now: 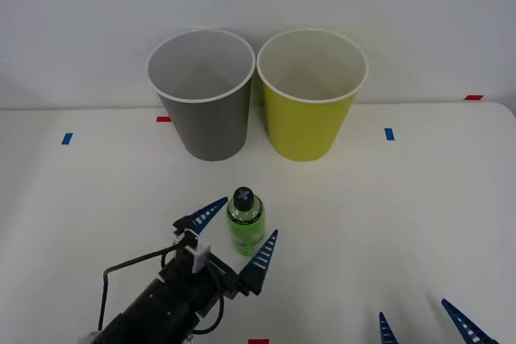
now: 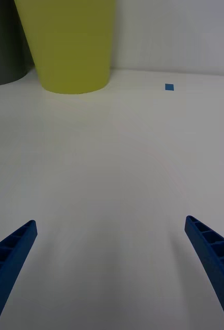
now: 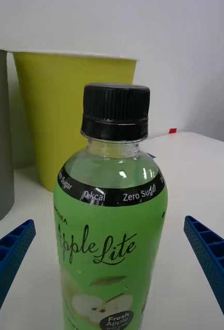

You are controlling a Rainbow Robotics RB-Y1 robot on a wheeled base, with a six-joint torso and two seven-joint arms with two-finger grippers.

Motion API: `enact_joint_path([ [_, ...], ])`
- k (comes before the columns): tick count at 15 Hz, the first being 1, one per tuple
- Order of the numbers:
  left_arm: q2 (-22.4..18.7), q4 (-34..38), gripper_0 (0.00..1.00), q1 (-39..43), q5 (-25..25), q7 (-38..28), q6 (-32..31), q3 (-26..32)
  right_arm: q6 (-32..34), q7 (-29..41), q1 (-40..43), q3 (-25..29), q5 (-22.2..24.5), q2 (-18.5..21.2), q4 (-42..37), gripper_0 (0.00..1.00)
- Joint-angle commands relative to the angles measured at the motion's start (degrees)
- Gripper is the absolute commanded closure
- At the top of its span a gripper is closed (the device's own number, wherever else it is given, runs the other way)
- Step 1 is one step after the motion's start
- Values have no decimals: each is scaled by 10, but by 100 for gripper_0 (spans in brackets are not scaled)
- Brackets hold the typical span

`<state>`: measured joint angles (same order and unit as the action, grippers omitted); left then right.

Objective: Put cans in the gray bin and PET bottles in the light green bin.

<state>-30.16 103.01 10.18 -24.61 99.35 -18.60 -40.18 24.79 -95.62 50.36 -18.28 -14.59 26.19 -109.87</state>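
A small PET bottle with green contents, a green label and a black cap stands upright on the white table, in front of the two bins. My left gripper is open with one blue finger on each side of the bottle, not touching it. The gray bin stands at the back, and the light green bin is right beside it. My right gripper is open low at the table's near right edge, over bare table. The light green bin and the gray bin lie far ahead of it.
Small blue tape marks and red tape marks lie on the table. A pale wall rises behind the bins. Open table surface spreads to the right of the bottle and in front of the right gripper.
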Motion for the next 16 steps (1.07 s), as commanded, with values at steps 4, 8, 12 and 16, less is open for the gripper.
enact_joint_path([
  [4, 28, 0, 0, -27, -4, 1, 31, 0, 0, 0, 0, 0, 0, 0, 0, 0],
  [8, 43, 0, 0, -36, -5, 1, 53, 0, 0, 0, 0, 0, 0, 0, 0, 0],
  [12, 46, -1, 86, -36, -5, 2, 62, 0, 0, 0, 0, 0, 0, 0, 0, 0],
  [16, 42, 0, 89, -36, -2, 7, 62, 0, 0, 0, 0, 0, 0, 0, 0, 0],
])
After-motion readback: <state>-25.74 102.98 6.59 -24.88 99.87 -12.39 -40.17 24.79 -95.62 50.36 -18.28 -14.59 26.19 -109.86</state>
